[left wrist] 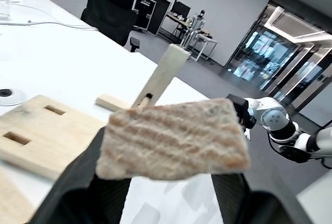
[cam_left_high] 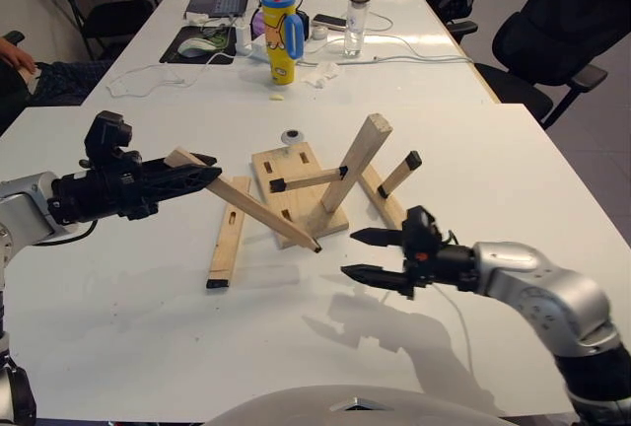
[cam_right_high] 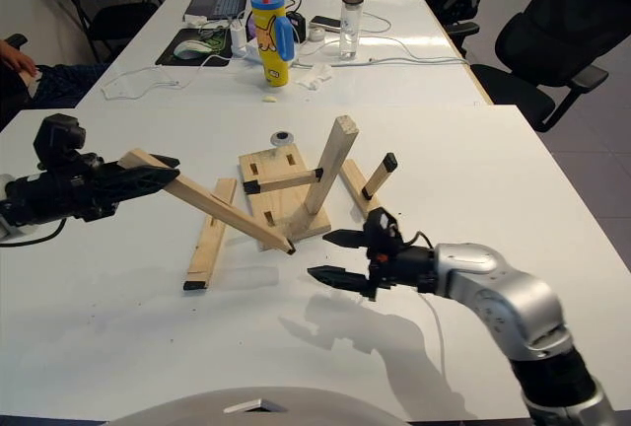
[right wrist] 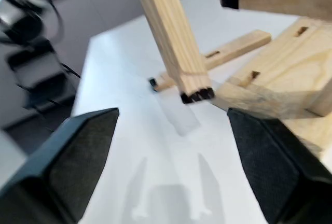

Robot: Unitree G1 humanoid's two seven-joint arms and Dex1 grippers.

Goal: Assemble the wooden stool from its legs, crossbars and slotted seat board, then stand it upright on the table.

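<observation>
Here the left gripper (cam_left_high: 202, 172) grips a leg (cam_left_high: 261, 212), right gripper (cam_left_high: 352, 252) wide open by the seat board (cam_left_high: 264, 166), yellow cup (cam_left_high: 281, 51) behind.

Bright even light, soft faint shadows

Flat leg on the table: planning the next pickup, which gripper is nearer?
Left. Left gripper hovers by the flat leg's far end; right gripper is to the front right of the seat board.

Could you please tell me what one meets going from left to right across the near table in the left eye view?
Left gripper, holding the slanting leg → flat-lying leg → seat board → black-capped short piece leaning at the board's right side.
</observation>
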